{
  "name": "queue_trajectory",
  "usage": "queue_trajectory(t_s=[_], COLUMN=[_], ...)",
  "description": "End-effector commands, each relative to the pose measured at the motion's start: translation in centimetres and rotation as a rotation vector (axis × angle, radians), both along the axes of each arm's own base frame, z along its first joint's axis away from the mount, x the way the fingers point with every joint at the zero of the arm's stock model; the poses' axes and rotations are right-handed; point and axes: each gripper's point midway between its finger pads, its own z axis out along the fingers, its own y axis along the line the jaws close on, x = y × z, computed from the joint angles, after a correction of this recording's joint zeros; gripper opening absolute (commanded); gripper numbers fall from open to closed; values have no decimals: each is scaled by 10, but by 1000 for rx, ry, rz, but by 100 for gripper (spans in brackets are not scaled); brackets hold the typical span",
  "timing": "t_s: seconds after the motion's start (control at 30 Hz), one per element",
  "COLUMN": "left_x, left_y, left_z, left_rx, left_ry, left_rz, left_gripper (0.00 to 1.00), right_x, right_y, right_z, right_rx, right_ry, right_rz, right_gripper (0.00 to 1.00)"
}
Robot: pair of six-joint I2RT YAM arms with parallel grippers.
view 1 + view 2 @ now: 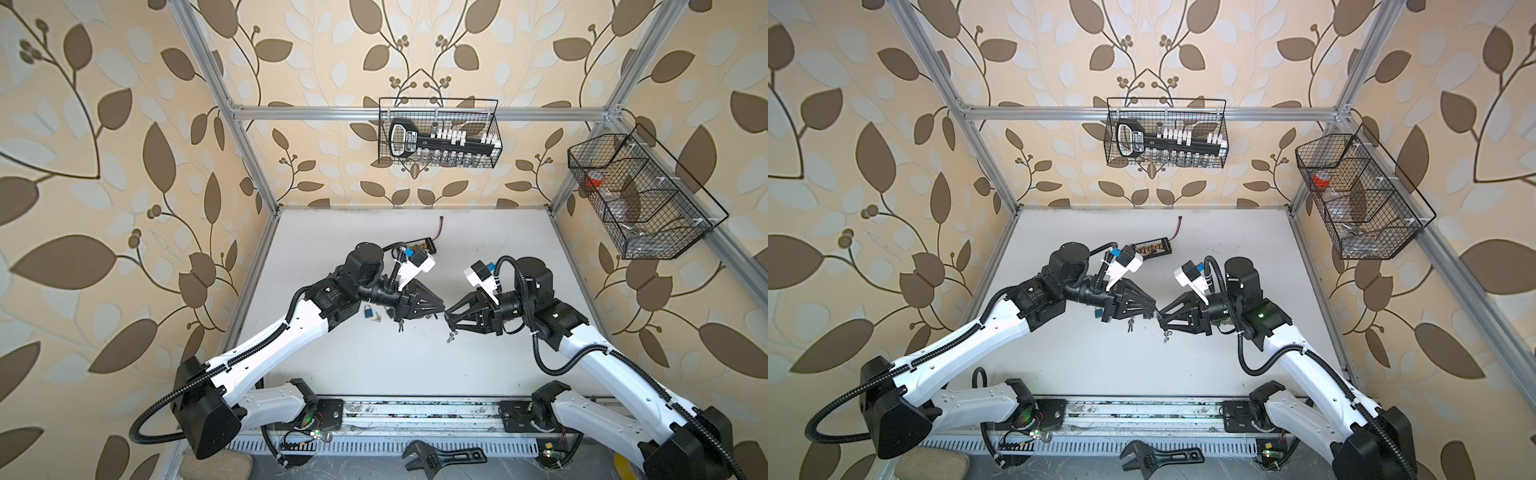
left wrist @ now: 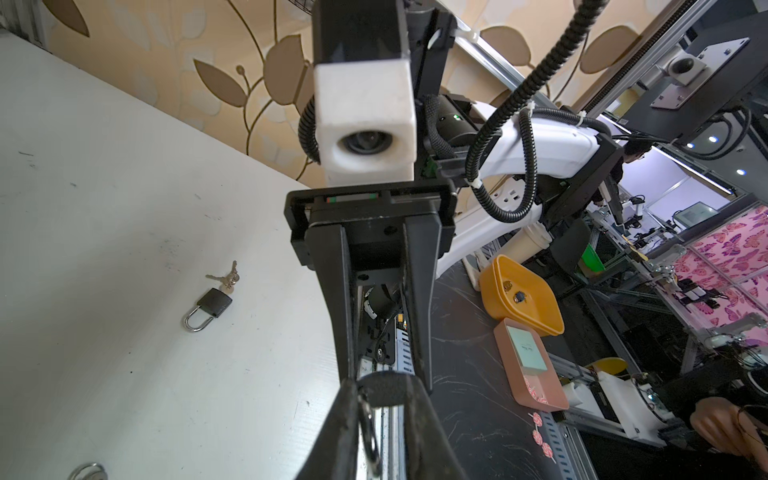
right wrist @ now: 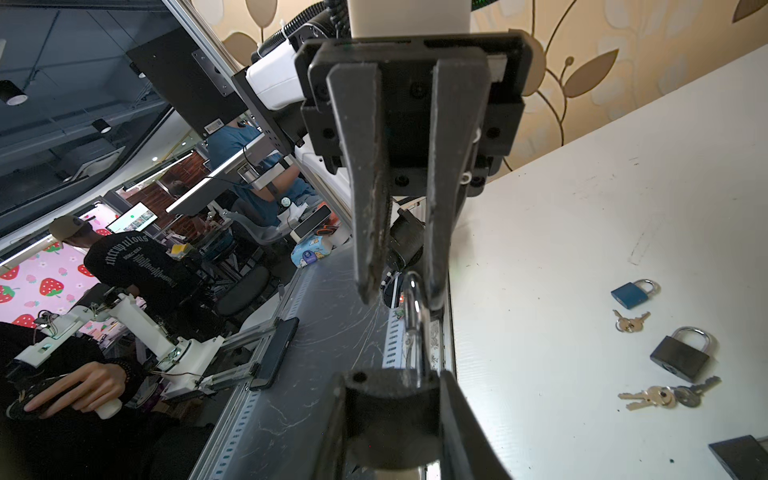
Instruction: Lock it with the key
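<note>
Hanging above the white surface (image 1: 415,365), the dark-bodied padlock (image 3: 390,415) was grasped by the right end effector (image 1: 448,318); its silver shackle (image 3: 412,299) was straddled by the left end effector (image 3: 402,297), grip undeterminable; locking seemingly remained undone.

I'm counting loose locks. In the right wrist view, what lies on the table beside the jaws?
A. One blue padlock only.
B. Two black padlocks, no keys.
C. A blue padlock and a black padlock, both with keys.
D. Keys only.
C: a blue padlock and a black padlock lie on the table, keys by the blue, a second bunch by the black.
</note>
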Motion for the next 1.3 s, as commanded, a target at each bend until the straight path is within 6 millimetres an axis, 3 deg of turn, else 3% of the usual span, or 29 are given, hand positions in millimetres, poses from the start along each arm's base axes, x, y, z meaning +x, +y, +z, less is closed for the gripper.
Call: queue_trajectory(t_s=[0.0, 0.1, 0.27, 0.37, 0.73, 1.0, 1.27], left_x=[-5, -7, -8, -7, -6, -1, 8], left_y=[4, 4, 1, -2, -5, -5, -1], left_z=[16, 15, 14, 12, 7, 6, 19], left_rx=[-35, -35, -35, -35, -32, -24, -69], left_ry=[-46, -37, -16, 1, 24, 19, 19], left_rz=[-9, -18, -46, -57, -75, -38, 63], left_gripper=[18, 20, 36, 37, 20, 0, 0], right_x=[-1, -1, -2, -2, -1, 1, 5], right_y=[-2, -2, -2, -2, -1, -2, -3], right_z=[10, 12, 16, 16, 16, 16, 19], right_rx=[13, 16, 23, 24, 24, 22, 16], right_ry=[-39, -46, -54, -50, -47, -61, -80], right_rz=[2, 2, 7, 11, 12, -8, -54], right_gripper=[0, 0, 0, 0, 0, 0, 0])
